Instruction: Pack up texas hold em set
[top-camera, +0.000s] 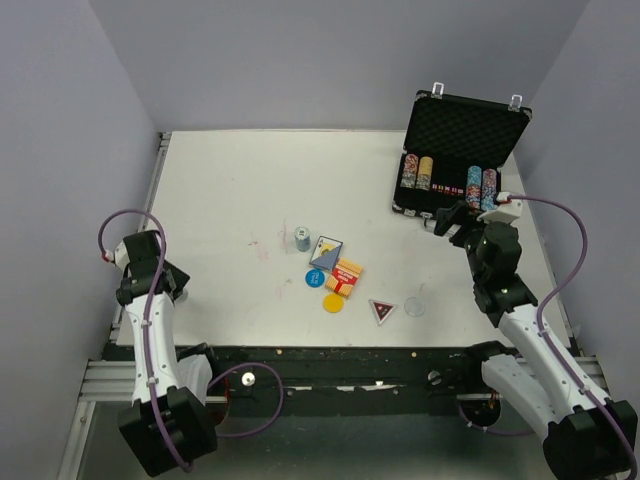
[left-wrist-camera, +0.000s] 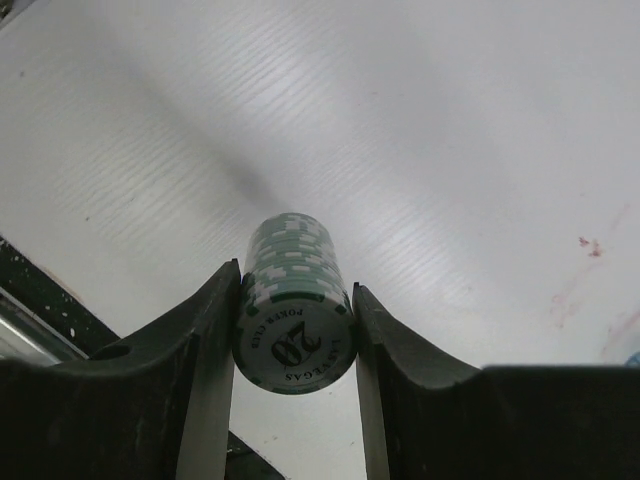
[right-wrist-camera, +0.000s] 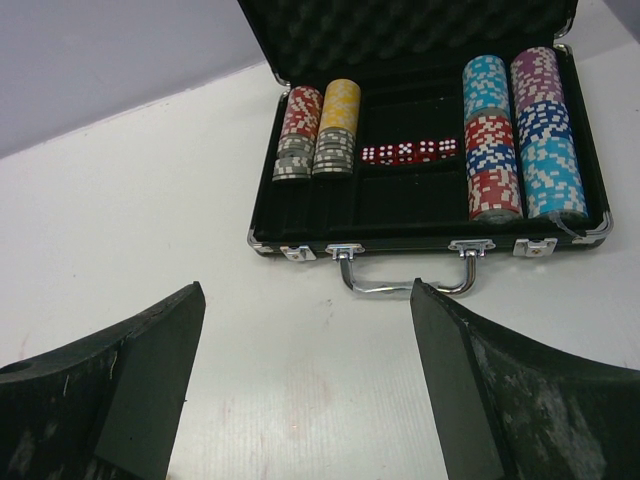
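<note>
The black briefcase (top-camera: 408, 209) stands open at the far right, with foam lining, a silver handle (right-wrist-camera: 405, 286) and latches. Inside are rows of poker chips (right-wrist-camera: 520, 140), a shorter red, grey and yellow pair (right-wrist-camera: 318, 130), and red dice (right-wrist-camera: 408, 152). My right gripper (right-wrist-camera: 308, 290) is open and empty just in front of the handle; it also shows in the top view (top-camera: 440, 222). My left gripper (left-wrist-camera: 296, 278) is shut on a green chip stack (left-wrist-camera: 292, 300) held end down low over the table's left side (top-camera: 176, 284).
Mid-table lie a small blue chip stack (top-camera: 302, 238), a grey card deck (top-camera: 327, 252), a red and yellow deck (top-camera: 346, 276), a blue disc (top-camera: 314, 278), a yellow disc (top-camera: 333, 302), a triangular button (top-camera: 383, 310) and a pale disc (top-camera: 414, 307).
</note>
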